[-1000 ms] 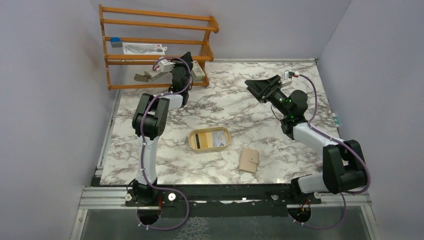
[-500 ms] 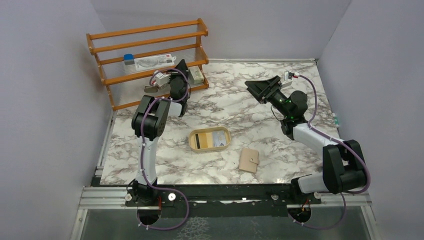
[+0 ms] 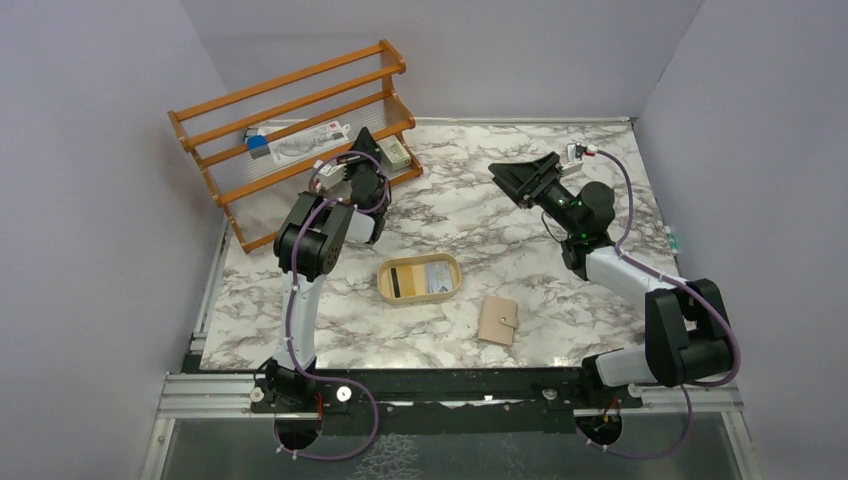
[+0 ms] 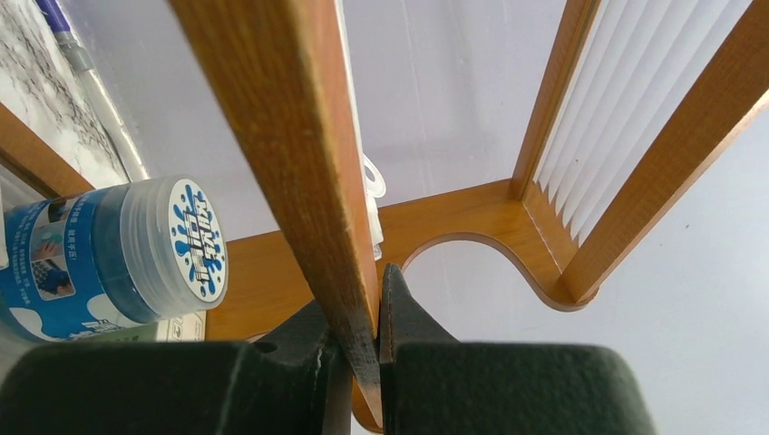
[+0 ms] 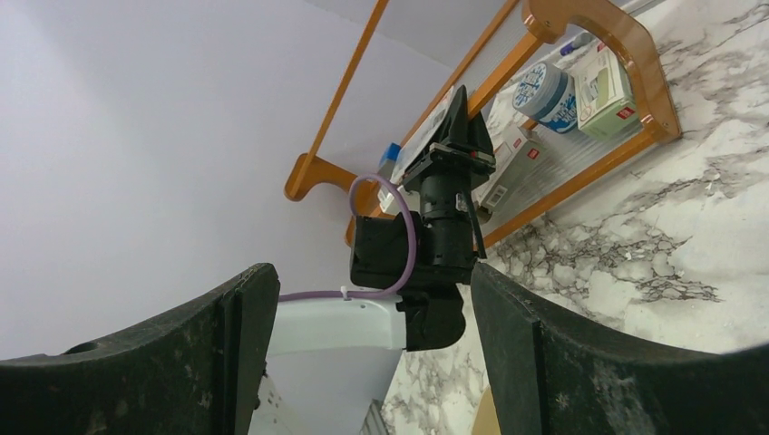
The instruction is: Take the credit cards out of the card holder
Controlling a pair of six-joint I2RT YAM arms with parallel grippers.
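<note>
The marble table (image 3: 450, 190) carries an oval tray (image 3: 381, 283) near its middle. A closed tan wallet (image 3: 497, 320) lies just right of the tray, toward the near edge. A wooden rack (image 3: 300, 85) sits beyond the tray to its left, askew.

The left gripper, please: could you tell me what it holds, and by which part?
The left gripper pinches the wooden rack by one of its thin rails.

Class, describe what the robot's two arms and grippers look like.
The left arm and right arm have black joints, white link shells and purple cables alongside. The left gripper and right gripper have black tapered fingers. Green lights dot the right wrist.
</note>
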